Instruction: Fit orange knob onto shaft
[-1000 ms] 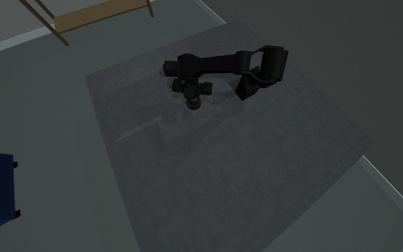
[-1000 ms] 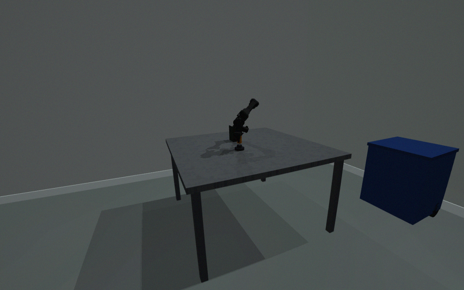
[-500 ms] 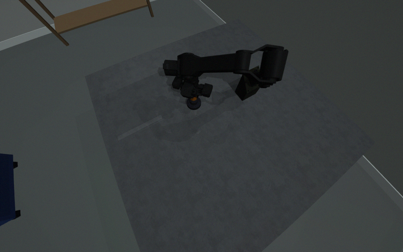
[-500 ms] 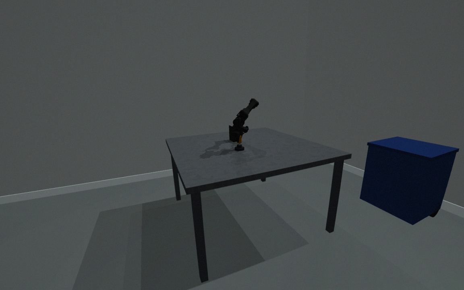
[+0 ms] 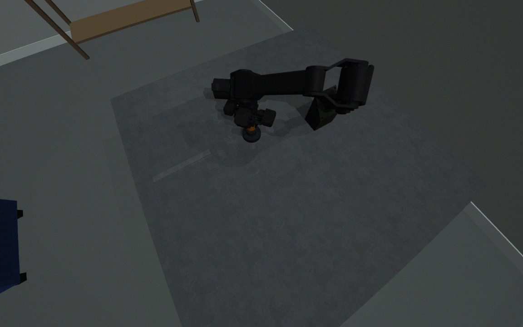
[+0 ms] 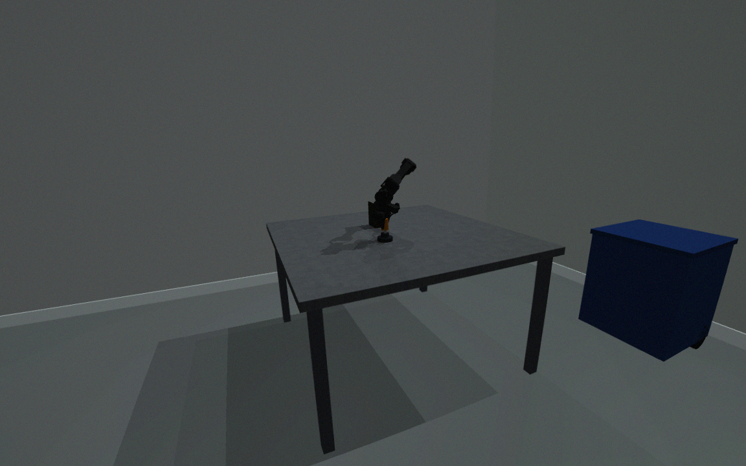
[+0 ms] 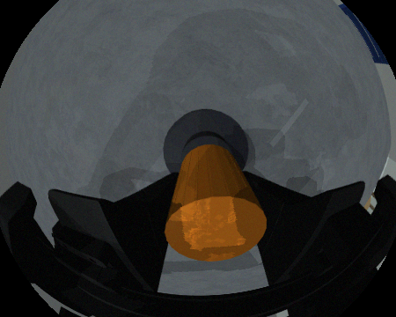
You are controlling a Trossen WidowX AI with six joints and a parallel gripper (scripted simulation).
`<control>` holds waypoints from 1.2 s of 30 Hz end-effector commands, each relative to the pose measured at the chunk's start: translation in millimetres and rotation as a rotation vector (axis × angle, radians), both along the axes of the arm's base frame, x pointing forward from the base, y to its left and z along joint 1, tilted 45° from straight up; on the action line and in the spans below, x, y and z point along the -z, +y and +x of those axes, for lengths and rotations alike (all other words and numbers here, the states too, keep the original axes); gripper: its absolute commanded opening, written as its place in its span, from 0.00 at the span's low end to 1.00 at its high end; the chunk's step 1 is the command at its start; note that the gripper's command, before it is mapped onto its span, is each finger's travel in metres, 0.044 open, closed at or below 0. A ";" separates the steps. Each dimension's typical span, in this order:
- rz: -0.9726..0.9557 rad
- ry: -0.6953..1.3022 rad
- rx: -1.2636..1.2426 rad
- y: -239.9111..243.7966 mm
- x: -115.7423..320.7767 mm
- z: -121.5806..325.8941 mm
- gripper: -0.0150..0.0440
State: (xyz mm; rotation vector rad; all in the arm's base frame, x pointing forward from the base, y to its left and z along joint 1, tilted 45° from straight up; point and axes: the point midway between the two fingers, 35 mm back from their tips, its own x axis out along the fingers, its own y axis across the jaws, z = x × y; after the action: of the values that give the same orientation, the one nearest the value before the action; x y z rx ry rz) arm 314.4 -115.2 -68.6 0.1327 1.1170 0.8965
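The orange knob (image 5: 250, 128) (image 6: 386, 224) (image 7: 216, 211) is a tapered cylinder. In the wrist view its top faces the camera between the two black fingers. My gripper (image 7: 209, 178) is shut on the knob. The dark round pedestal (image 5: 251, 139) (image 6: 384, 238) (image 7: 176, 136) stands on the table. The knob's lower end is over the pedestal's raised middle in the wrist view. The silver shaft is not visible, and the knob's hole is hidden underneath. Whether the knob touches the pedestal cannot be told.
The grey table (image 5: 296, 227) (image 6: 317, 272) bears the arm, whose base (image 5: 321, 113) is to the right of the pedestal in the top view. A flat pale strip (image 5: 181, 165) (image 7: 289, 123) lies near the pedestal. A blue bin (image 5: 5, 244) (image 6: 648, 289) stands off the table.
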 end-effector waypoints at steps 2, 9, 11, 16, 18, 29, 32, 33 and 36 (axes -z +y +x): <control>0.002 -0.002 0.004 -2.0 -3.6 0.5 0.25; 0.025 0.112 0.125 -2.7 -3.3 0.5 0.25; 0.031 0.141 0.154 -2.4 -2.3 -0.1 0.25; 0.031 0.141 0.154 -0.8 -0.2 -0.2 0.25; 0.031 0.141 0.154 -0.1 0.2 0.3 0.25; 0.031 0.140 0.154 0.7 -0.5 0.9 0.25; 0.031 0.141 0.154 -0.4 -2.8 0.4 0.25; 0.031 0.141 0.154 -0.7 -3.4 0.4 0.25; 0.031 0.141 0.154 -1.6 -4.5 0.6 0.25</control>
State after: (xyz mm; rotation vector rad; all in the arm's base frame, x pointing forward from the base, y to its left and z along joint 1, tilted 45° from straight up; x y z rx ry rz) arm 314.1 -114.6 -66.9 0.3085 1.2123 0.7786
